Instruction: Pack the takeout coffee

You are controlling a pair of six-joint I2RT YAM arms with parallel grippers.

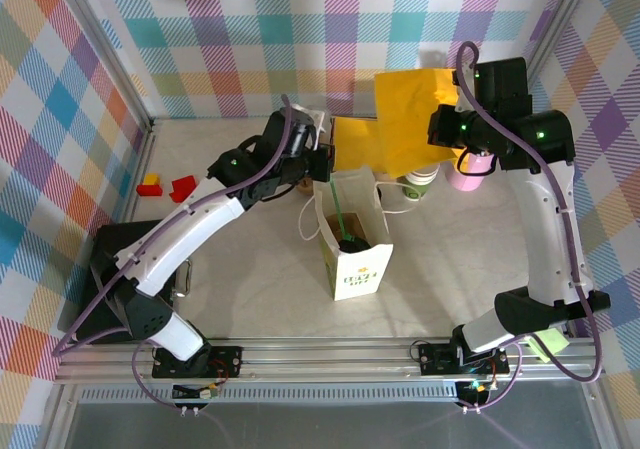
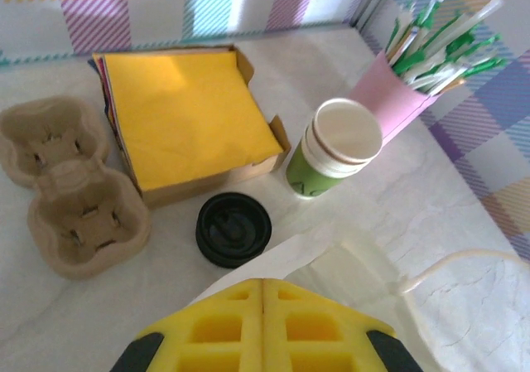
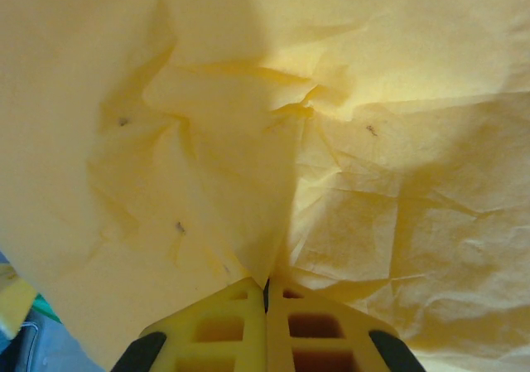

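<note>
- fingers [image 2: 219,330] of left gripper [image 2: 263,282] are pressed together and look empty, by the far rim of the paper bag [image 1: 360,269], at abt 11 o'clock of the bag in top view.
- right gripper [image 3: 267,282] has its fingers [image 3: 331,326] pressed together too, pinching one yellow napkin [image 3: 248,123]. in top view the napkin hangs clear of the table at abt 1 o'clock of the bag.
- takeout coffee [image 1: 352,241]: prob the dark round shape down inside the bag, w/ a thin green line beside it. too dark to be sure it's the lidded cup.
- unlidded cup stack [image 2: 335,144] stands at abt 2 o'clock of the bag, just beside the pink cup [image 2: 389,99] full of straws.
- spare black lid [image 2: 233,229] lies flat on the table at 6 o'clock of the napkin box [image 2: 186,111], close to it. cardboard carriers [image 2: 70,181] sit at 9 o'clock of the box.
- done, as i judge it: bag upright and open, coffee likely inside.
- left to do: napkin isn't in the bag yet. it needs bringing over the mouth (abt 7 o'clock from where it hangs) and dropping in. bag isn't closed either.
- watch: napkin is limp, could catch on the rim or on the left gripper.
</note>
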